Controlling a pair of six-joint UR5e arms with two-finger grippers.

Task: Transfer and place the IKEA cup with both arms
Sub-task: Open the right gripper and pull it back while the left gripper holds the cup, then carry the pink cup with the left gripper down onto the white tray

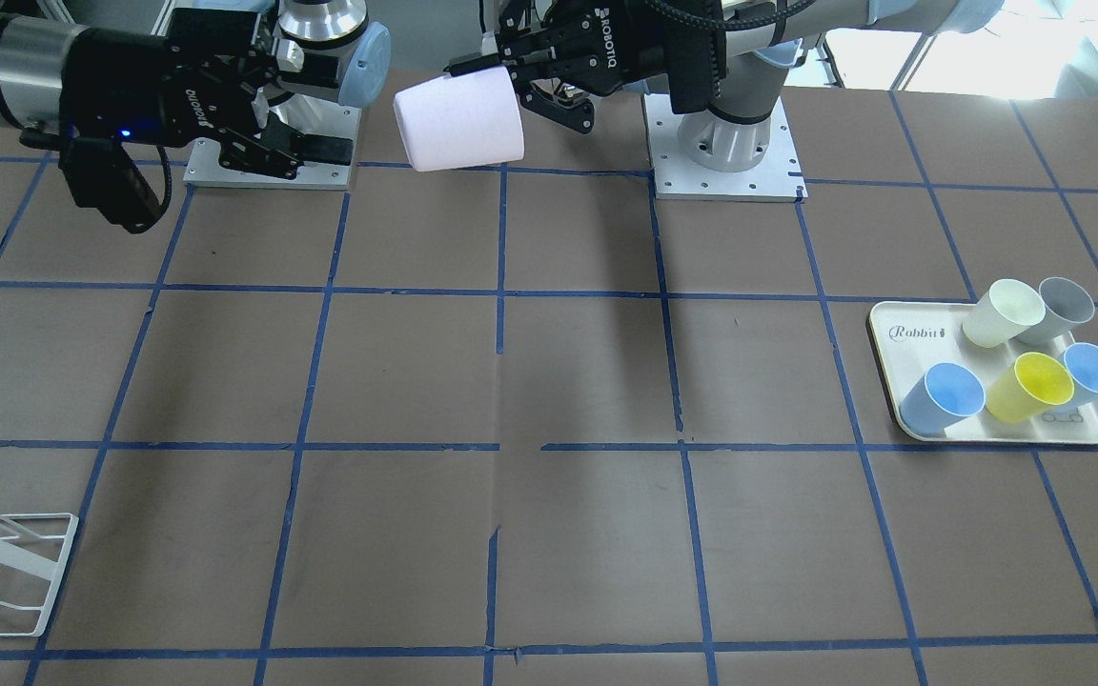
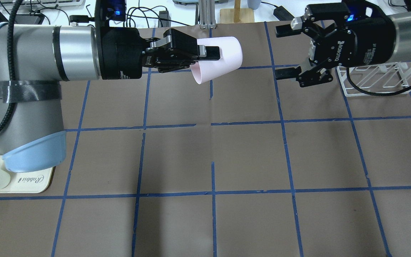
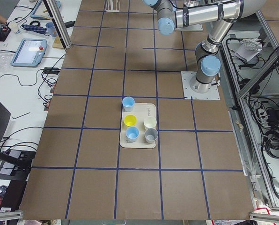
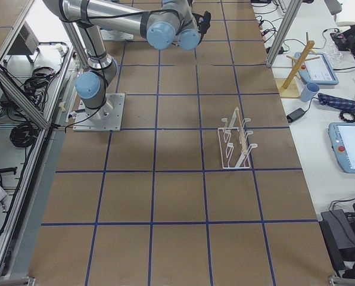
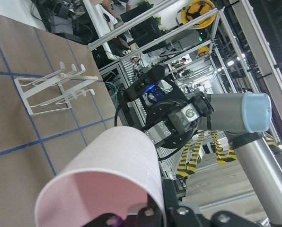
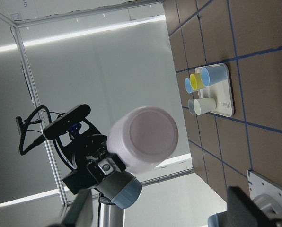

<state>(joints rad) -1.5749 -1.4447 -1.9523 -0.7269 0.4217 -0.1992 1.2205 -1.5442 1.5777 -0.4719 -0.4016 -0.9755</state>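
The pale pink IKEA cup [image 2: 223, 57] is held on its side high above the table, its closed base pointing at my right gripper. My left gripper [image 2: 209, 60] is shut on its rim, one finger outside the wall. The front view shows the cup [image 1: 458, 122] and the left gripper [image 1: 520, 90]. The left wrist view shows the cup's open mouth [image 5: 112, 179]. My right gripper [image 2: 279, 52] is open and empty, level with the cup and a short gap from its base; it also shows in the front view [image 1: 335, 110]. The right wrist view shows the cup's base [image 6: 145, 137].
A cream tray [image 1: 902, 329] with light blue, yellow, cream and grey cups sits on my left side; it also shows in the exterior left view [image 3: 151, 110]. A white wire rack [image 2: 376, 76] stands on my right side, below the right arm, also in the exterior right view [image 4: 237, 143].
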